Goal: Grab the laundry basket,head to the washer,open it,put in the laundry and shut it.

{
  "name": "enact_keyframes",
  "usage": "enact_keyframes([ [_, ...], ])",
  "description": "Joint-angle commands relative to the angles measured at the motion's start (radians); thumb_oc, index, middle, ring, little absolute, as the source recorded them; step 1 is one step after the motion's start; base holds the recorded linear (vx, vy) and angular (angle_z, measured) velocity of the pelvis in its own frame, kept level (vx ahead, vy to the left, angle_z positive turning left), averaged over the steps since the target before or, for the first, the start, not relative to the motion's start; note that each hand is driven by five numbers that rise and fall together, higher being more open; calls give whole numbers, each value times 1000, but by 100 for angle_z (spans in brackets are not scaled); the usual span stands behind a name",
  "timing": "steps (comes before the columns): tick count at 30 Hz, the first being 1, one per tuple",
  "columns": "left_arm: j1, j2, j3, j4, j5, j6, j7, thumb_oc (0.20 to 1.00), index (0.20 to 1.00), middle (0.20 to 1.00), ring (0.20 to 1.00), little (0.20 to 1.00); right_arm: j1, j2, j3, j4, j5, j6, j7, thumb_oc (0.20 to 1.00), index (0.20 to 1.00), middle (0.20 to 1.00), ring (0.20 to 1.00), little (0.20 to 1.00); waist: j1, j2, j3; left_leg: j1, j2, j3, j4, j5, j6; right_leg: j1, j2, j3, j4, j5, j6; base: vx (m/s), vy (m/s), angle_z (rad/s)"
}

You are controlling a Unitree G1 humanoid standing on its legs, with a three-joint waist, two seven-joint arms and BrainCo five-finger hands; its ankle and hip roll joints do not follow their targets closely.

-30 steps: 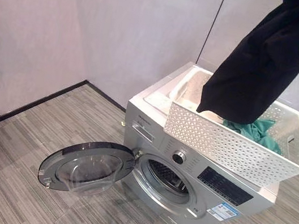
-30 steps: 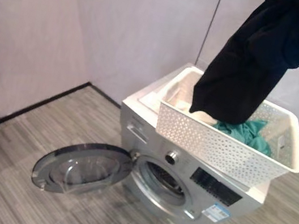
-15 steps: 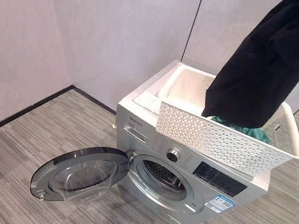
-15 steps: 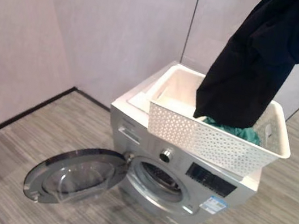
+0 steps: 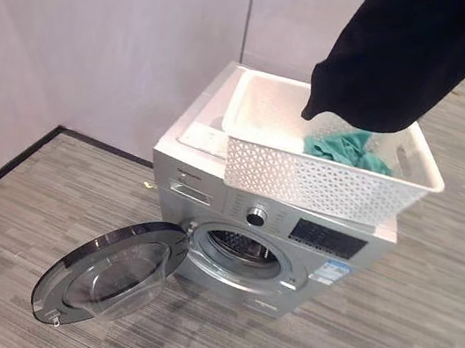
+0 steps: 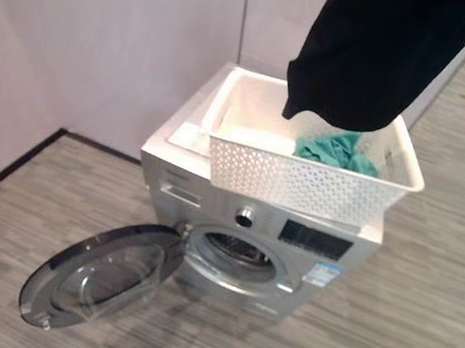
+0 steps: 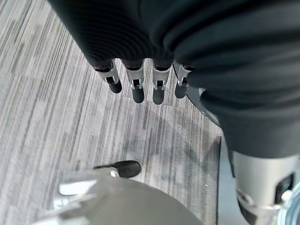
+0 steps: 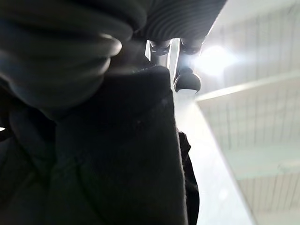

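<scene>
The right hand [image 8: 173, 61] is pinching the black garment [image 5: 403, 60], which hangs lengthwise above the basket's [image 5: 320, 184] right rim; the washer [image 5: 211, 197] drum opening [image 5: 242, 252] lies below, leftward. Left hand [image 7: 140, 84] hangs relaxed, empty.

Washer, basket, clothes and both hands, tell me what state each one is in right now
Washer: standing on the floor, drum open.
Washer door: swung fully open.
Laundry basket: upright on top of the washer.
Teal garment: lying inside the basket.
Black garment: lifted, hanging above the basket.
Right hand: fingers closed on the black garment.
Left hand: fingers straight, holding nothing, above the floor.
</scene>
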Motion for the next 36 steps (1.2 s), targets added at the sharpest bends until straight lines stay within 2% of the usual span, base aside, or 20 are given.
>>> enact_keyframes([
  [1, 33, 61, -13, 65, 16, -22, 9, 1000, 1000, 1000, 1000, 1000, -51, -9, -68, -11, 87, -21, -54, 200, 200, 200, 200, 200, 58, -21, -116, -61, -29, -25, 47, -67, 20, -36, -74, -15, 149, -73, 62, -38, -15, -57],
  [5, 49, 62, 5, 56, 13, -25, 11, 1000, 1000, 1000, 1000, 1000, 15, 36, -114, -68, 91, -44, -31, 200, 200, 200, 200, 200, 82, -25, -132, -70, -26, 22, 35, -54, 20, -5, -63, -35, 158, -108, 58, -89, -79, -69],
  [6, 53, 59, 20, 47, 2, -28, 13, 1000, 1000, 1000, 1000, 1000, 63, 79, -139, -115, 100, -65, -19, 200, 200, 200, 200, 200, 90, -24, -132, -75, -22, 43, 34, -53, 20, 14, -56, -49, 173, -136, 56, -65, -70, -64],
  [8, 55, 59, 23, 39, -2, -31, 14, 1000, 1000, 1000, 1000, 1000, 105, 105, -161, -144, 101, -75, -6, 200, 200, 200, 200, 200, 97, -28, -133, -81, -20, 52, 37, -50, 19, 27, -49, -48, 168, -149, 55, -93, -139, -65],
  [9, 50, 62, 41, 19, -18, -36, 19, 1000, 1000, 1000, 1000, 1000, 201, 169, -207, -235, 81, -87, 28, 200, 200, 200, 200, 200, 108, -42, -127, -94, -17, 73, 44, -40, 14, 34, -37, -38, 149, -145, 47, -88, -162, -41],
  [10, 51, 64, 41, 19, -18, -36, 19, 1000, 1000, 1000, 1000, 1000, 207, 170, -212, -238, 80, -86, 29, 200, 200, 200, 200, 200, 110, -43, -128, -94, -17, 74, 43, -40, 14, 33, -36, -36, 149, -145, 47, -109, -214, -29],
  [11, 48, 54, 58, -2, -22, -45, 26, 1000, 1000, 1000, 1000, 1000, 274, 234, -217, -309, 83, -112, 65, 200, 200, 200, 200, 200, 120, -45, -127, -95, -15, 89, 37, -36, 8, 52, -37, -40, 101, -159, 44, -33, -99, -32],
  [12, 51, 57, 59, -3, -21, -44, 27, 1000, 1000, 1000, 1000, 1000, 287, 237, -228, -318, 81, -110, 68, 200, 200, 200, 200, 200, 121, -48, -130, -95, -14, 91, 36, -35, 7, 55, -35, -39, 94, -155, 43, -60, -221, -45],
  [13, 42, 45, 59, -40, -26, -54, 31, 1000, 1000, 1000, 1000, 1000, 405, 311, -253, -404, 107, -137, 118, 200, 200, 200, 200, 200, 131, -53, -126, -101, -5, 91, 30, -23, -5, 74, -24, -37, 46, -164, 34, -45, -181, -34],
  [15, 38, 40, 58, -54, -29, -60, 34, 1000, 1000, 1000, 1000, 1000, 460, 348, -259, -442, 120, -152, 138, 200, 200, 200, 200, 200, 132, -55, -124, -105, 1, 88, 25, -14, -12, 78, -15, -38, 31, -165, 29, -60, -175, -25],
  [16, 27, 35, 58, -126, -55, -76, 41, 1000, 1000, 1000, 1000, 1000, 578, 409, -260, -522, 163, -186, 191, 200, 200, 200, 200, 200, 132, -56, -113, -118, 10, 75, 20, 5, -27, 88, -5, -55, 8, -163, 23, -79, -149, -16],
  [19, 30, 43, 26, -328, -94, -123, 46, 1000, 1000, 1000, 1000, 1000, 773, 480, -253, -619, 244, -228, 281, 200, 200, 200, 200, 200, 129, -52, -94, -138, 16, 50, 15, 28, -43, 107, 6, -82, -22, -165, 16, -86, -141, 31],
  [24, 105, 104, -29, -731, -117, -164, 13, 1000, 1000, 1000, 1000, 1000, 981, 514, -229, -720, 337, -255, 405, 200, 200, 200, 200, 200, 127, -34, -91, -164, 20, 18, 7, 56, -56, 122, 17, -112, -53, -162, 6, -44, -53, 46],
  [27, 125, 161, -79, -921, -56, -174, -17, 1000, 1000, 1000, 1000, 1000, 1037, 526, -186, -747, 388, -261, 468, 200, 200, 200, 200, 200, 124, -27, -96, -166, 19, 6, 2, 63, -61, 136, 18, -131, -57, -167, 2, 1, -23, 16],
  [31, 97, 207, -125, -1063, -56, -180, -47, 1000, 1000, 1000, 1000, 1000, 1047, 538, -117, -749, 446, -251, 508, 200, 200, 200, 200, 200, 119, -22, -100, -162, 16, 2, 2, 66, -66, 147, 19, -140, -56, -170, -2, 14, -20, 16],
  [36, 34, 240, -210, -1162, -112, -156, -105, 1000, 1000, 1000, 1000, 1000, 1017, 563, -64, -741, 482, -230, 518, 200, 200, 200, 200, 200, 105, -10, -103, -159, 15, -2, -2, 70, -70, 155, 19, -156, -53, -173, -6, 8, -11, 18],
])
